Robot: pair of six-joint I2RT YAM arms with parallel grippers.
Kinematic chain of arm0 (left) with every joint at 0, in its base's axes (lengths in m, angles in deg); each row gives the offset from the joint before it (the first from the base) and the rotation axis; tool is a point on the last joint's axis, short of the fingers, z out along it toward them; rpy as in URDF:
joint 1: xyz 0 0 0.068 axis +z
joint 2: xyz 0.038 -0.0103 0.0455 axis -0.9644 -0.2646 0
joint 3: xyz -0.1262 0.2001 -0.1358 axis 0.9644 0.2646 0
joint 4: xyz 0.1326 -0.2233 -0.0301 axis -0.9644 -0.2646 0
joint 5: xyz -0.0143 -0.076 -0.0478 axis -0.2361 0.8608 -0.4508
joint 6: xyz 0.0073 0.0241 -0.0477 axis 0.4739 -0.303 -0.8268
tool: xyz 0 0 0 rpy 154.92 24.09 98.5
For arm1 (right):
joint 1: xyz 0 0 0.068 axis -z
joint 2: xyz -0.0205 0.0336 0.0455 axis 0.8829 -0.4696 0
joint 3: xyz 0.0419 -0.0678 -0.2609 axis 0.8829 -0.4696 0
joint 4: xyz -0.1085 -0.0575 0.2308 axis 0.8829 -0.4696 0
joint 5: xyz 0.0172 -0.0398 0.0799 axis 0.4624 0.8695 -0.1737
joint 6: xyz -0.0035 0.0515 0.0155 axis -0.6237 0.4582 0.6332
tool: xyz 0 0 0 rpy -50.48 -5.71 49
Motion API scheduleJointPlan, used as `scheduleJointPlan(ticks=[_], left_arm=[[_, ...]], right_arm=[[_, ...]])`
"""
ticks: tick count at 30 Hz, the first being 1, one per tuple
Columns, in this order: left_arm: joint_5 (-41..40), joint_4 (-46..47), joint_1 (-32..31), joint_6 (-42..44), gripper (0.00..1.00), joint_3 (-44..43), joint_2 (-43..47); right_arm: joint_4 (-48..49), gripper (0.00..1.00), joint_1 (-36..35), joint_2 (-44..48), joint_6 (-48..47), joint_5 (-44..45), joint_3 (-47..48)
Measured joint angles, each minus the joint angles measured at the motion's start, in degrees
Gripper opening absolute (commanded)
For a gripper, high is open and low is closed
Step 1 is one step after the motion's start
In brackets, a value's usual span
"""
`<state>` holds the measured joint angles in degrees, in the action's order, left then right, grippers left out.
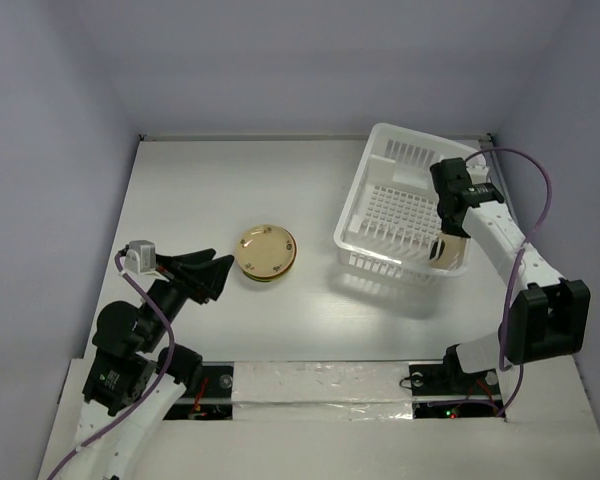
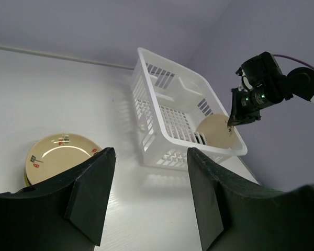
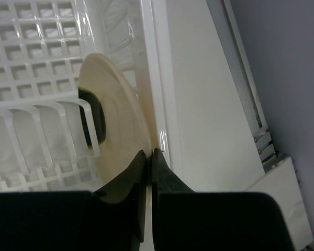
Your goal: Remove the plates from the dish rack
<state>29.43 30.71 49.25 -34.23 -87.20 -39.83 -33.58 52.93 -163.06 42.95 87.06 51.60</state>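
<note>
The white dish rack stands at the right of the table. One beige plate with a dark spot stands on edge inside it, against the rack's right wall. My right gripper is shut on that plate's rim from above; it also shows in the top view and the left wrist view. A stack of plates with a cream plate on top lies on the table left of the rack. My left gripper is open and empty, low over the table beside the stack.
Purple walls close in the table on the left, back and right. The rack sits close to the right wall. A taped strip runs along the near edge between the arm bases.
</note>
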Motion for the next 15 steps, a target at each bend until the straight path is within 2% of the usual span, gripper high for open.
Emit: scheduleJointPlan(ticks=[1,9,15], left_arm=[[0.0,0.0,0.0,0.0,0.54,0.0,0.0],[-0.1,0.0,0.0,0.0,0.53,0.0,0.1],[-0.2,0.0,0.0,0.0,0.54,0.0,0.1]], right_arm=[[-0.5,0.01,0.0,-0.2,-0.7,0.2,0.2],[-1.8,0.0,-0.9,-1.2,-2.5,4.3,1.6],[-4.1,0.0,-7.9,-2.3,-4.0,11.8,3.8]])
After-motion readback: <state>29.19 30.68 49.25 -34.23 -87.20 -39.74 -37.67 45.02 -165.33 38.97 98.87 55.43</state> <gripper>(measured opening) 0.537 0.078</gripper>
